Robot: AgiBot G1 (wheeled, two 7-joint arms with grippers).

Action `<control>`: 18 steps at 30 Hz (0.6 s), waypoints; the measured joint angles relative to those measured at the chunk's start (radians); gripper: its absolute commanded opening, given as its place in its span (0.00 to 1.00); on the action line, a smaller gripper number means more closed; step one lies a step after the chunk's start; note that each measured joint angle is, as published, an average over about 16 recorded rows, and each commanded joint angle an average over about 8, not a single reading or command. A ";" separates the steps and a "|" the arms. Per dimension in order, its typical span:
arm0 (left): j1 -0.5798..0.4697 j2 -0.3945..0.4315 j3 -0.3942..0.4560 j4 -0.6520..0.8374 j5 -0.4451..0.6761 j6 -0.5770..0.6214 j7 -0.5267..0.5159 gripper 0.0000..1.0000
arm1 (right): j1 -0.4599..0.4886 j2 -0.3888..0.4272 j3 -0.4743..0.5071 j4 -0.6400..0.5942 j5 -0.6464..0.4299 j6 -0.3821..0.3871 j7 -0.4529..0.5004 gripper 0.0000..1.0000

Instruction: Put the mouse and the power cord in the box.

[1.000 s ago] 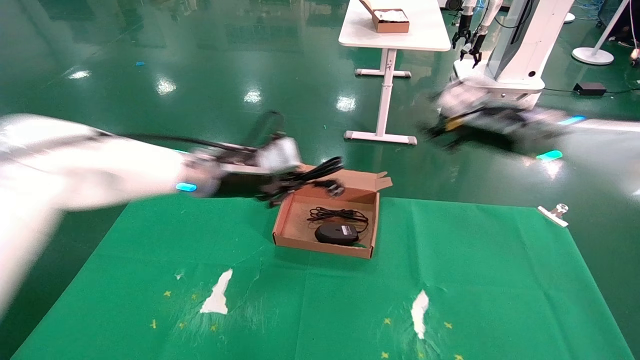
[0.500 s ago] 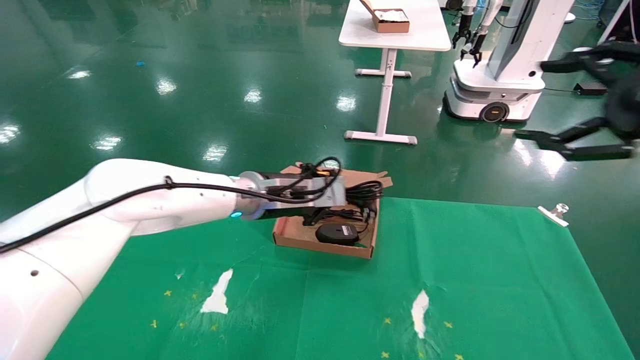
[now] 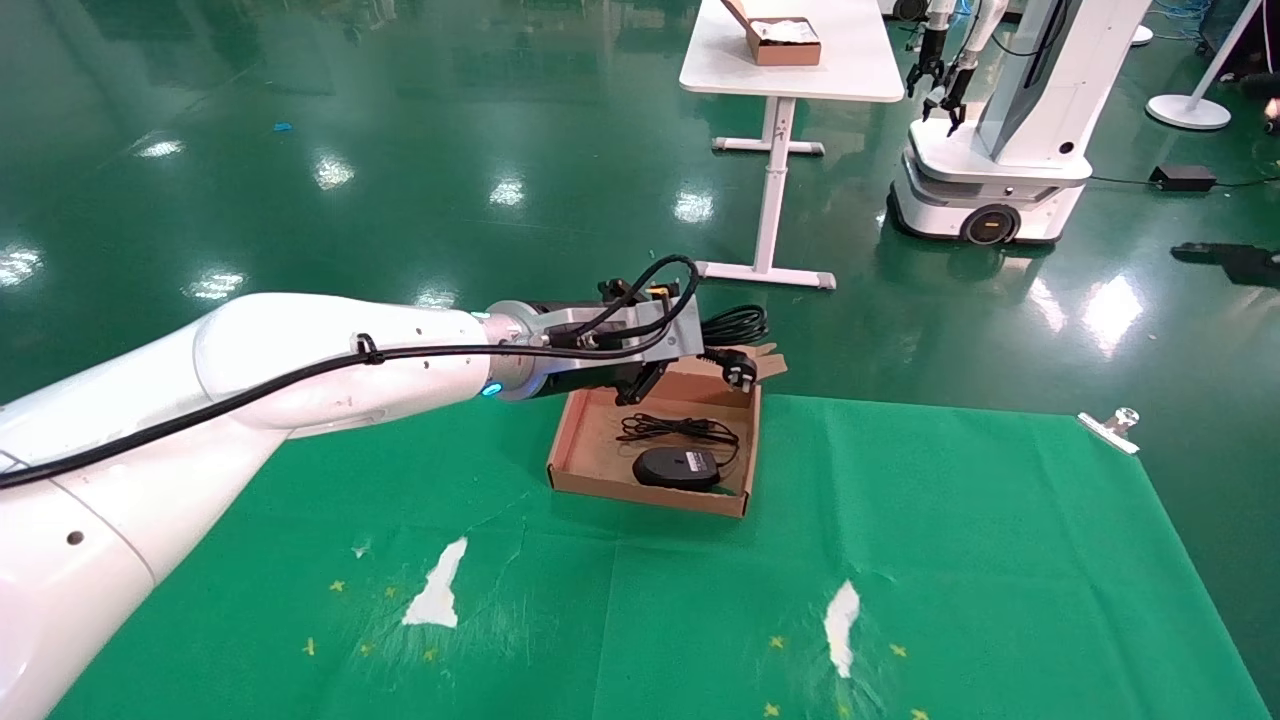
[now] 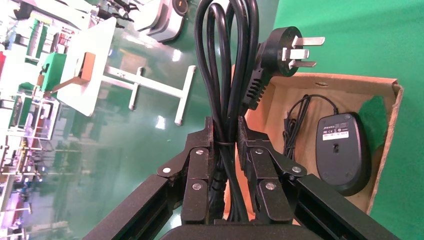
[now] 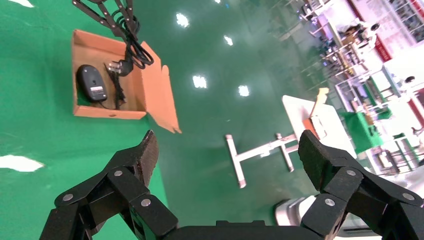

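Note:
The brown cardboard box (image 3: 645,492) lies open on the green cloth, lid flap at the back. The black mouse (image 3: 675,467) rests inside with its thin cable bunched behind it. My left gripper (image 4: 225,131) hangs over the box's back edge, shut on the power cord (image 4: 225,60). The cord's loops (image 3: 735,325) stick out past the fingers and its pronged plug (image 3: 738,370) dangles above the flap. The left wrist view shows the mouse (image 4: 342,152) and a box wall (image 4: 320,80) below. My right gripper (image 5: 227,150) is open and empty, high and far from the box (image 5: 160,100).
A green cloth (image 3: 900,560) with white torn patches (image 3: 435,595) covers the table. A metal clip (image 3: 1108,428) sits at its far right corner. Beyond stand a white table (image 3: 790,75) with a smaller brown box (image 3: 780,42) and another robot (image 3: 1000,150).
My left arm swung right over the box with the cord, dipped toward it, then rose slightly. My right arm swept off to the right, almost out of the head view.

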 measured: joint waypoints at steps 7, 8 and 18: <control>0.014 -0.020 0.002 -0.028 -0.027 0.005 -0.026 1.00 | -0.006 0.015 -0.001 0.037 0.006 -0.009 0.021 1.00; 0.020 -0.025 -0.003 -0.034 -0.034 0.010 -0.030 1.00 | -0.009 0.017 0.000 0.043 0.009 -0.010 0.025 1.00; 0.111 -0.129 -0.122 -0.131 -0.136 0.133 -0.067 1.00 | -0.106 0.016 0.023 0.136 0.074 0.002 0.087 1.00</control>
